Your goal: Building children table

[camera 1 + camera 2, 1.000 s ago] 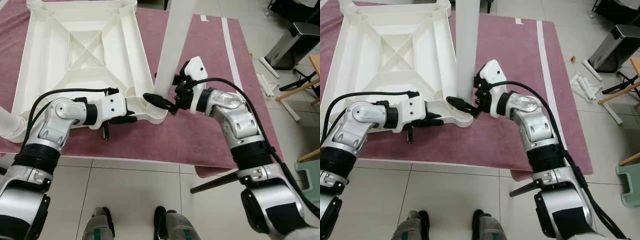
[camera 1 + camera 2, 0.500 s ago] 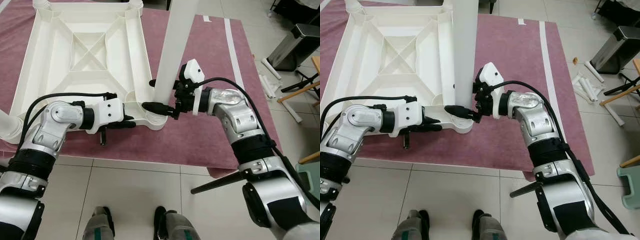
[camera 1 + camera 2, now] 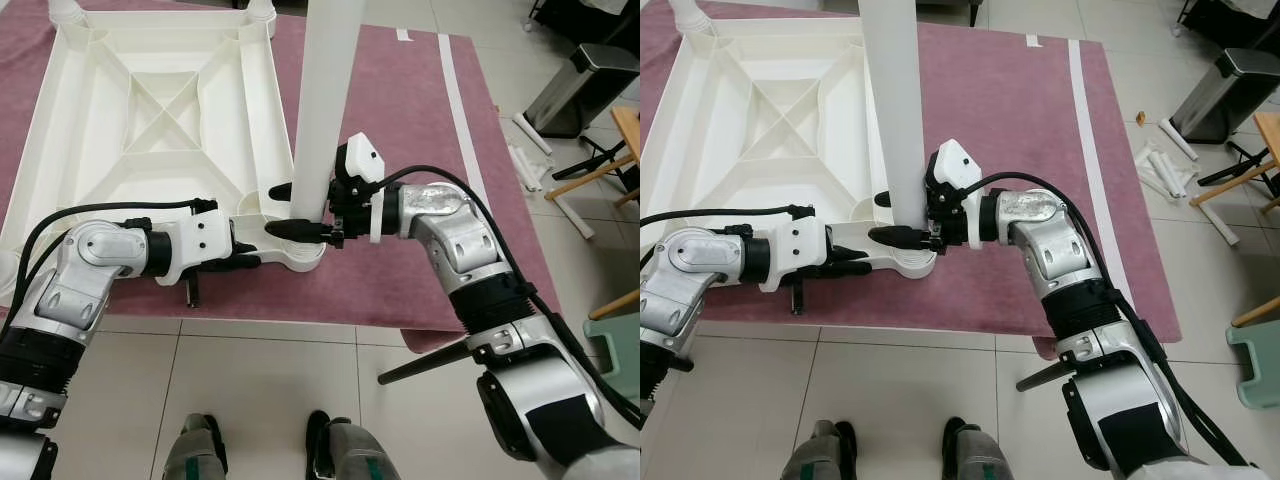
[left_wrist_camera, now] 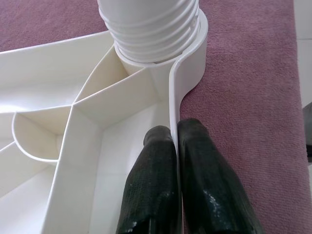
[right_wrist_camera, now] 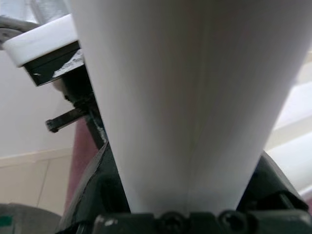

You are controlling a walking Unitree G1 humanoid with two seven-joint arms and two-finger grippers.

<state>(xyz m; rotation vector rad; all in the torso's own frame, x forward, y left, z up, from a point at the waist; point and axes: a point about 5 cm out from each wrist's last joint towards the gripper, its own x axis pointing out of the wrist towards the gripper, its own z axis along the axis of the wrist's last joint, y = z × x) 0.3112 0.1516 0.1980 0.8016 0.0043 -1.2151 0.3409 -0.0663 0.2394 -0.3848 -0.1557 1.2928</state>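
A white table top lies upside down on a maroon rug. One white leg stands upright in the near right corner socket, with its threaded end seated there. My right gripper is shut on the leg just above the socket, one black finger on each side. My left gripper is shut on the table top's near rim, close to that corner, with one finger inside the rim and one outside.
Two more leg stubs stand at the table top's far corners. Right of the rug are a grey bin, white tubes on the tiles, wooden furniture legs and a green stool. My feet stand on tiles.
My right wrist has turned and slid a little left around the leg, still gripping it. The left gripper has kept hold of the rim. The camera has shifted slightly.
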